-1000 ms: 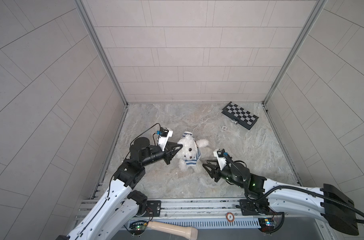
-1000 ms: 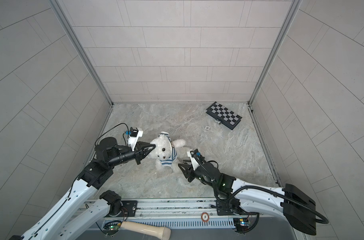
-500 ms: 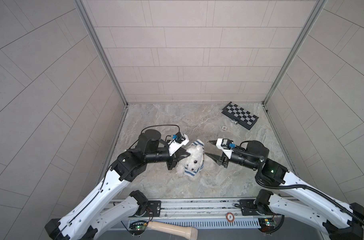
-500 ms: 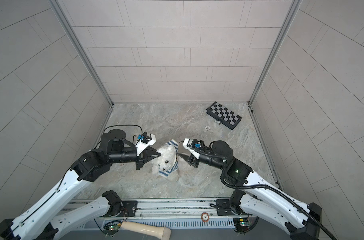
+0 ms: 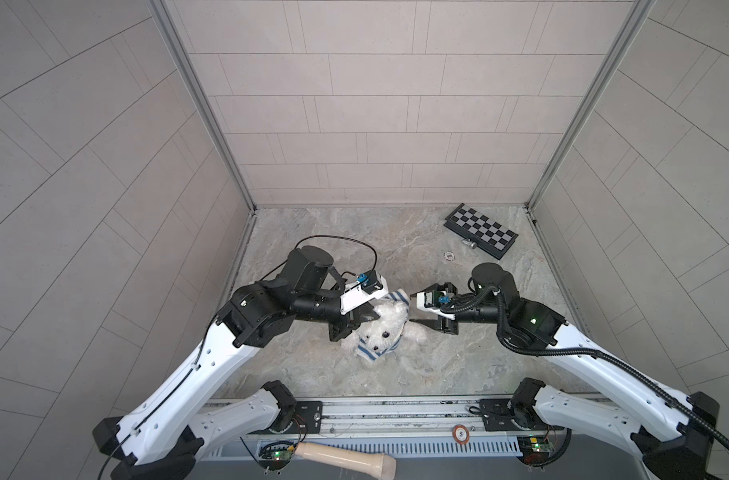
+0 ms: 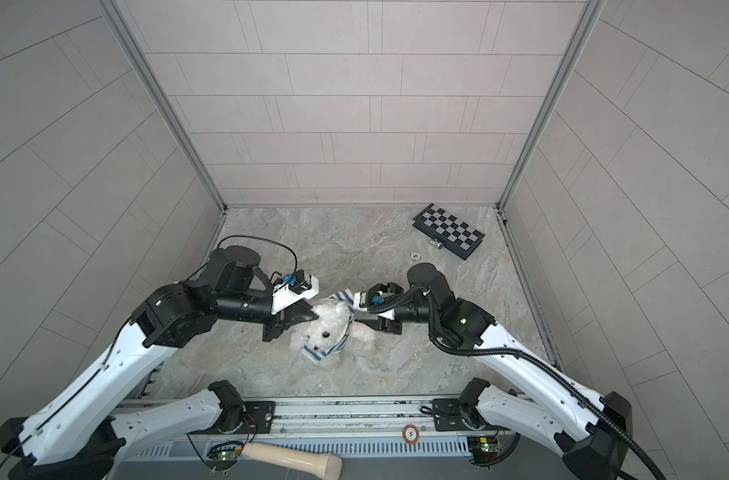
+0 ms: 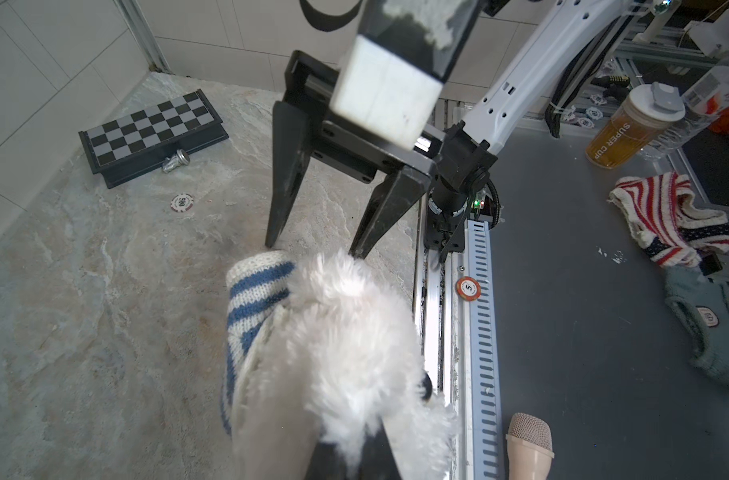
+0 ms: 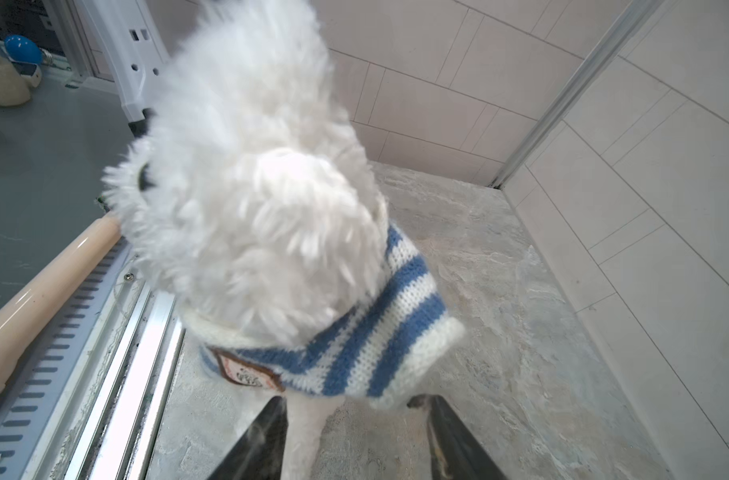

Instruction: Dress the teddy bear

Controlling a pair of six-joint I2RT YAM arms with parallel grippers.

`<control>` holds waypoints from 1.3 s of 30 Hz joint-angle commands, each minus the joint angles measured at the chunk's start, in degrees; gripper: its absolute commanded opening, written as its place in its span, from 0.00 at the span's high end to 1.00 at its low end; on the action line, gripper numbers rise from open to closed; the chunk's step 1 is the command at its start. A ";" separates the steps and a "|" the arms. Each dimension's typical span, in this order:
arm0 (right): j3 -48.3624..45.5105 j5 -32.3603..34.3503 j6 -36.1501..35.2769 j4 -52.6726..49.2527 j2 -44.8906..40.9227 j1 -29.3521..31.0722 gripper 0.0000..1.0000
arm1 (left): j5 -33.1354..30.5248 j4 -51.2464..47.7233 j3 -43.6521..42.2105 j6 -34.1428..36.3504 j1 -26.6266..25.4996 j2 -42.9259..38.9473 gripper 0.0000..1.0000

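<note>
At centre: one bear (image 5: 385, 330), one shirt (image 5: 397, 297).
Your left gripper (image 6: 314, 317): clamped on bear.
Right gripper (image 7: 313, 249): jaws apart, now moved up beside bear.

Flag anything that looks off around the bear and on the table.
The shirt sits askew on the bear: one striped end juts out sideways, with no limb visibly through it. A chess piece lies tipped beside the chessboard, and a stray chip sits nearby.
</note>
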 commanded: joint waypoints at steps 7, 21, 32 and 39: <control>1.07 -6.14 -4.43 3.00 2.31 0.71 0.74 | -0.10 -0.57 1.77 1.11 -0.43 -0.07 1.00; -3.92 1.49 -1.47 3.81 -4.85 3.38 1.00 | -14.32 7.40 -3.15 -4.01 0.28 -4.51 1.00; -5.14 10.14 3.54 1.73 -10.62 13.91 1.00 | -27.13 11.53 -9.46 -5.79 3.87 -6.42 1.00; -3.96 8.47 9.61 4.52 -10.74 17.15 1.00 | -34.01 13.17 -12.44 -5.35 2.37 -8.30 1.00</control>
